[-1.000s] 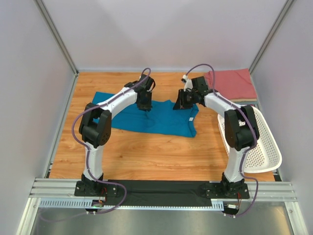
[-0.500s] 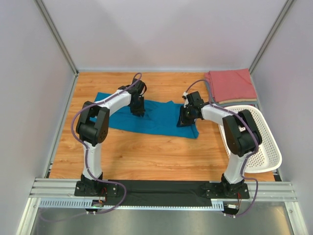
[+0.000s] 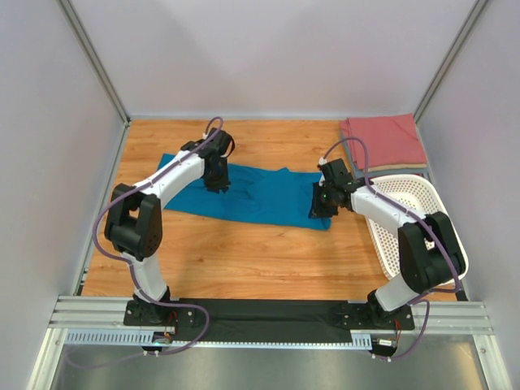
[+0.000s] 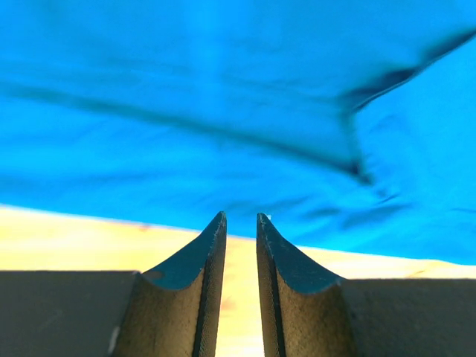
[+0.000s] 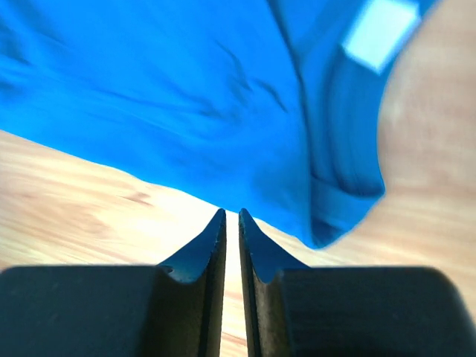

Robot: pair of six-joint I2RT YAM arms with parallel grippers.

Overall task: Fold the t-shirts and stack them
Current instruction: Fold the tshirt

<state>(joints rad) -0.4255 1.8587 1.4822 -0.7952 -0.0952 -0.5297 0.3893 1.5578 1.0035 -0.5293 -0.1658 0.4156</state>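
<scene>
The teal-blue t-shirt [image 3: 252, 195] lies on the wooden table as a long band, partly folded. My left gripper [image 3: 215, 175] is above its left-centre part. In the left wrist view my left gripper [image 4: 239, 216] is closed to a narrow slit, empty, its tips at the edge of the shirt [image 4: 223, 111]. My right gripper [image 3: 319, 203] is at the shirt's right end. In the right wrist view my right gripper [image 5: 230, 212] is shut and empty, just short of the shirt's hem [image 5: 186, 97]. The salmon-red t-shirt [image 3: 383, 140] lies folded at the back right. I cannot make out the grey-blue shirt.
A white perforated basket [image 3: 422, 236] stands tilted at the right edge, beside my right arm. Grey walls close in the table on the left, back and right. A white label [image 5: 379, 33] shows on the teal shirt.
Both grippers have moved apart, the left toward the far left and the right toward the near right. The teal shirt has kept nearly the same shape.
</scene>
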